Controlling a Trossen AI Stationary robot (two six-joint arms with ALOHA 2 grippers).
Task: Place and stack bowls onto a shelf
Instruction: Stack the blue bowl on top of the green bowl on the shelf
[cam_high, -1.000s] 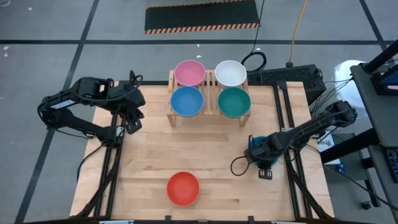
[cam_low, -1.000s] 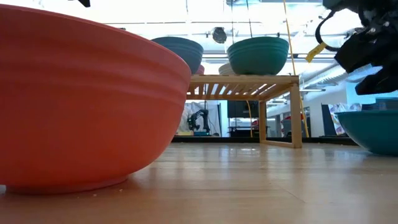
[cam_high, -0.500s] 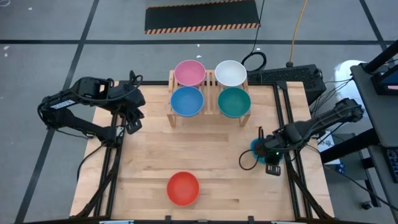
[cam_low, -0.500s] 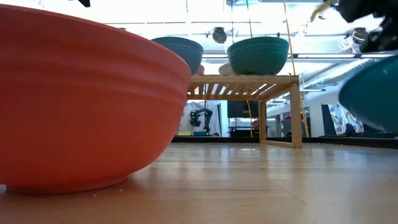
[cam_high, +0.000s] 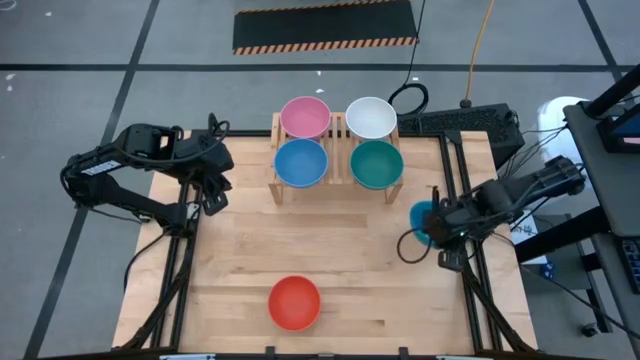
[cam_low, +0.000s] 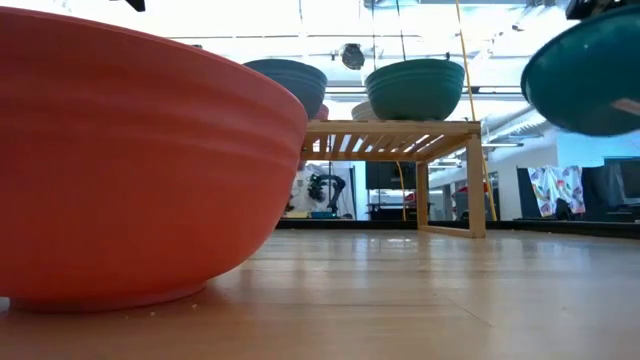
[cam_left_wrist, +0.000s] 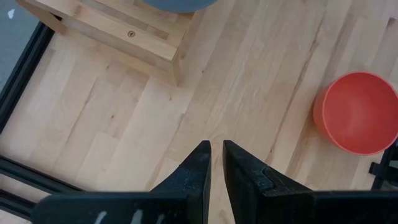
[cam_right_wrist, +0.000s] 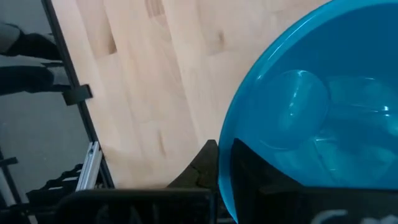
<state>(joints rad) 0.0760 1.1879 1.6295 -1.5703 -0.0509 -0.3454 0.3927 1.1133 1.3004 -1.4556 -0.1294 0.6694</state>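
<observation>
Low view first: the red bowl (cam_low: 130, 170) fills the near foreground, resting on the wooden tabletop (cam_low: 400, 300) — untouched, and well apart from either arm. Farther back and off to the right side, a teal-blue bowl (cam_low: 590, 75) hangs in the air clear of the table; the right gripper (cam_right_wrist: 217, 158) pinches its rim, one finger inside and one outside, the bowl tilted in the grip. From above, that bowl (cam_high: 422, 222) sits just beside the table's right edge, near the shelf (cam_high: 338, 170) but not yet over it.

Beyond it stands the shelf itself, with four bowls already on the slats in a single layer: blue (cam_high: 301, 162) and green (cam_high: 376, 164) in the nearer row, pink (cam_high: 304, 117) and white (cam_high: 371, 117) behind. The left gripper (cam_left_wrist: 214, 158) waits over the table's left side, its fingers close together with a narrow gap, holding nothing.

So four are placed, one is in hand, one is left — and I judge the remaining two must go on top of others.
</observation>
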